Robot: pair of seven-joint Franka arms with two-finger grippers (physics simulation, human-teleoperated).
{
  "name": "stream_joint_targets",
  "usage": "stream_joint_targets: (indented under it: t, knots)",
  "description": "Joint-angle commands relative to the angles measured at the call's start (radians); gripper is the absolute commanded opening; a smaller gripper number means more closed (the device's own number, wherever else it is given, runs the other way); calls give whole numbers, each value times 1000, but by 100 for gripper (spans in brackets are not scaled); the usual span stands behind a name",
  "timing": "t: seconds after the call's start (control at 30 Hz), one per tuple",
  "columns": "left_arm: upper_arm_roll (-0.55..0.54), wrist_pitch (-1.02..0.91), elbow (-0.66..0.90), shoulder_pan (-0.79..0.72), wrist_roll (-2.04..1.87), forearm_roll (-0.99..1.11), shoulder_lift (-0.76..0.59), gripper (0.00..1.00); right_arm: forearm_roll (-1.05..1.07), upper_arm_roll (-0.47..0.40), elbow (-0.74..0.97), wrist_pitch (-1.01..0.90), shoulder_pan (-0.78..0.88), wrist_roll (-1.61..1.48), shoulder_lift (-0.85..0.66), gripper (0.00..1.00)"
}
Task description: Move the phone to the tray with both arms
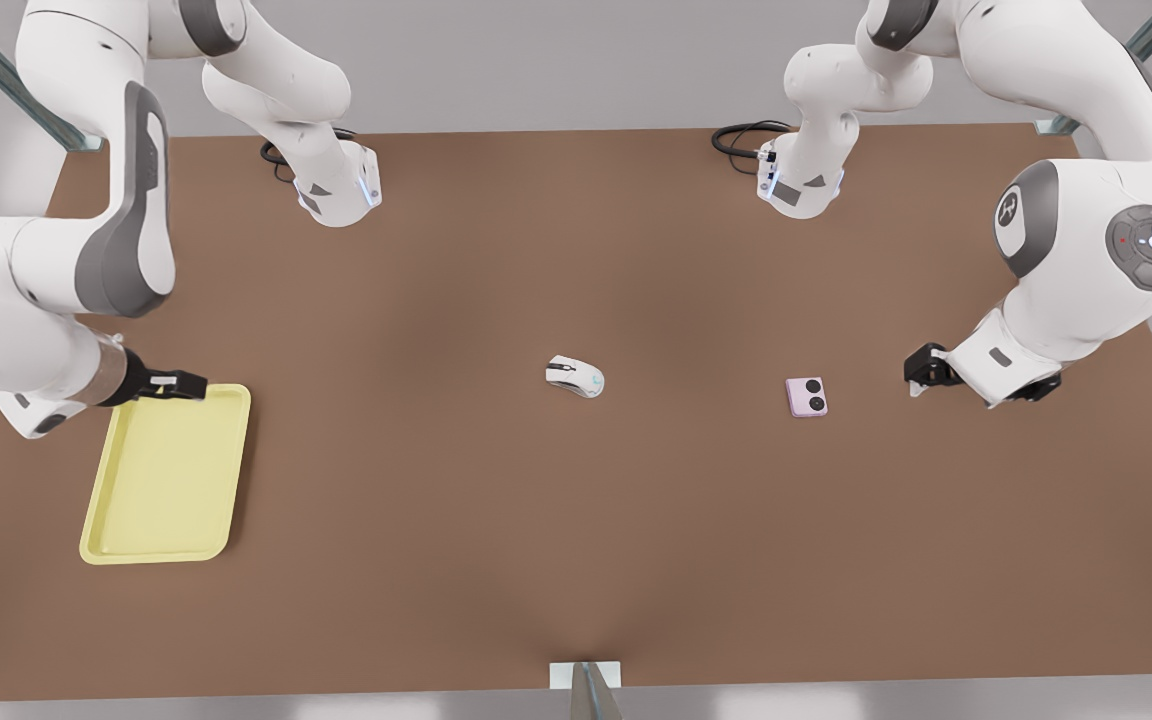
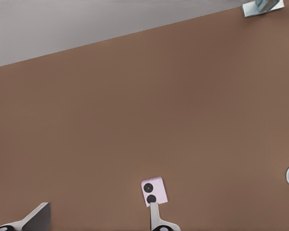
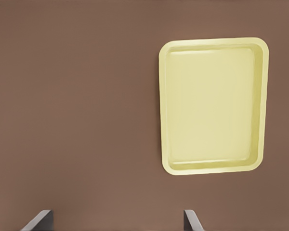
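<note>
Nowhere legible writing: left claw [image 1: 921, 380] agape near phone [image 1: 807, 396], right claw [image 1: 186, 384] agape over tray [image 1: 166, 480].

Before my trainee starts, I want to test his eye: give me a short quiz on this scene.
1. True or false: the phone lies in the tray.
2. What lies on the table between phone and tray? A mouse; B cup; C pen.
3. Fill in: the right gripper, open, is at the tray's rim; the left gripper, open, is nearest the ____.
Key: 1 false; 2 A; 3 phone.
</note>
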Motion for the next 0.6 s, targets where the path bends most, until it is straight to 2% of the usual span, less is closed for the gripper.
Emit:
stream_joint_targets:
  t: [0.0, 0.13, 0.23, 0.27, 0.33, 0.43, 0.57]
  knots:
    - [0, 13, 1, 0, 31, -1, -1, 100, -9, 0, 0, 14, 1, -28, 2, 100]
    - [-8, 44, -42, -5, -82, -59, 17, 100, -10, 1, 6, 0, 10, -59, 2, 100]
    - [-12, 214, -269, -14, -153, -60, -9, 100, -9, 1, 5, -2, 10, -59, 6, 100]
    - [-14, 332, -407, -21, -173, -73, -49, 100, -9, 1, 8, -2, 9, -62, 8, 100]
    - [-14, 403, -501, -25, -216, -73, -56, 100, -9, 1, 9, -2, 10, -56, 10, 100]
    - [-12, 701, -786, -25, -285, -74, -129, 100, -10, 1, 6, -2, 4, -60, 11, 100]
    - [-12, 900, -923, -25, -331, -99, -90, 100, -9, 1, 6, 0, 1, -62, 20, 100]
